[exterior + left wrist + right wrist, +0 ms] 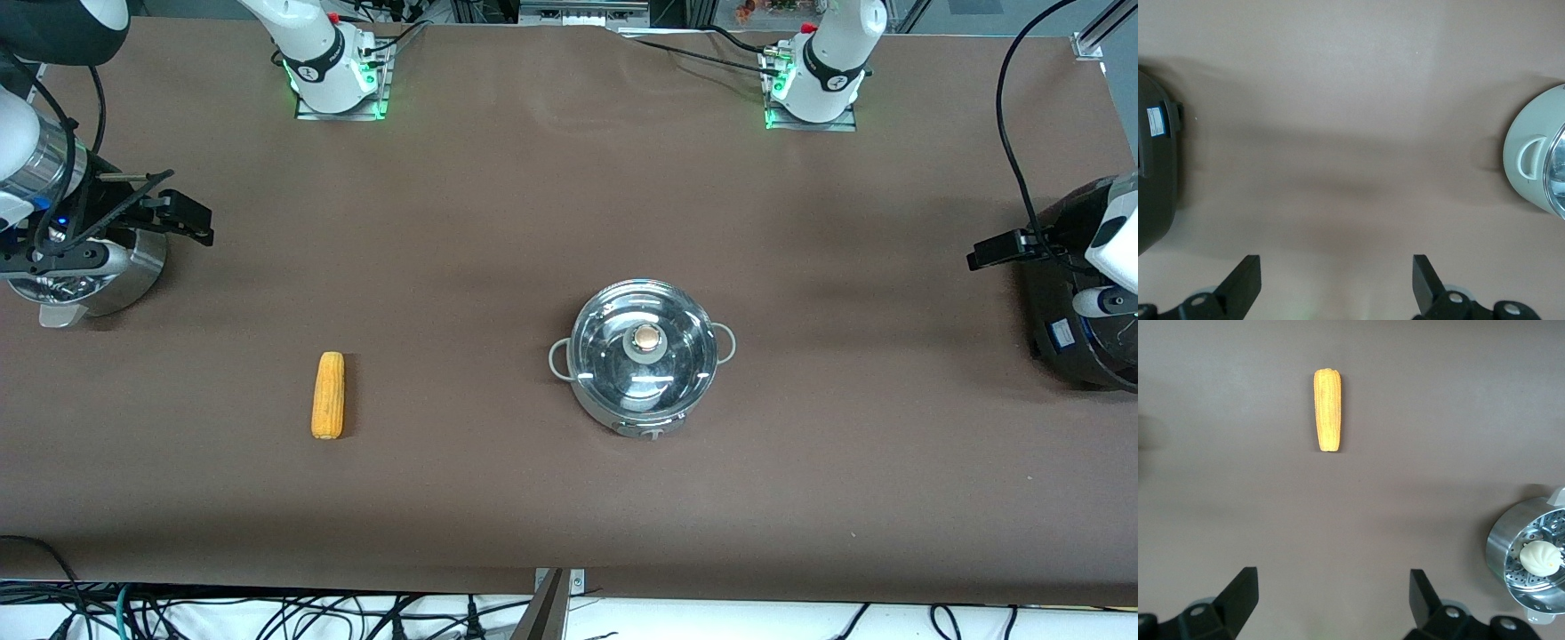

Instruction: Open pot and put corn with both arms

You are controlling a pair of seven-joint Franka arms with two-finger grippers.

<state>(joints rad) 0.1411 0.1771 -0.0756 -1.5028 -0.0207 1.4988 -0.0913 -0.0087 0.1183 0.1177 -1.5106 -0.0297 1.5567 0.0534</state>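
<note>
The shiny steel pot (645, 360) stands in the middle of the table with its glass lid (676, 356) and round knob (648, 338) on. Its side and one loop handle show in the left wrist view (1531, 160). The yellow-orange corn (328, 395) lies on the table toward the right arm's end, and also shows in the right wrist view (1327, 410). My right gripper (182, 216) hangs open and empty above the table by the steamer pot, its jaws wide apart (1333, 580). My left gripper (996, 252) hangs open and empty beside the black cooker, jaws wide apart (1336, 267).
A perforated steel steamer pot (98, 276) with a white bun (1540, 558) stands at the right arm's end of the table. A big black cooker (1080, 302) stands at the left arm's end and shows in the left wrist view (1155, 167). Brown cloth covers the table (498, 222).
</note>
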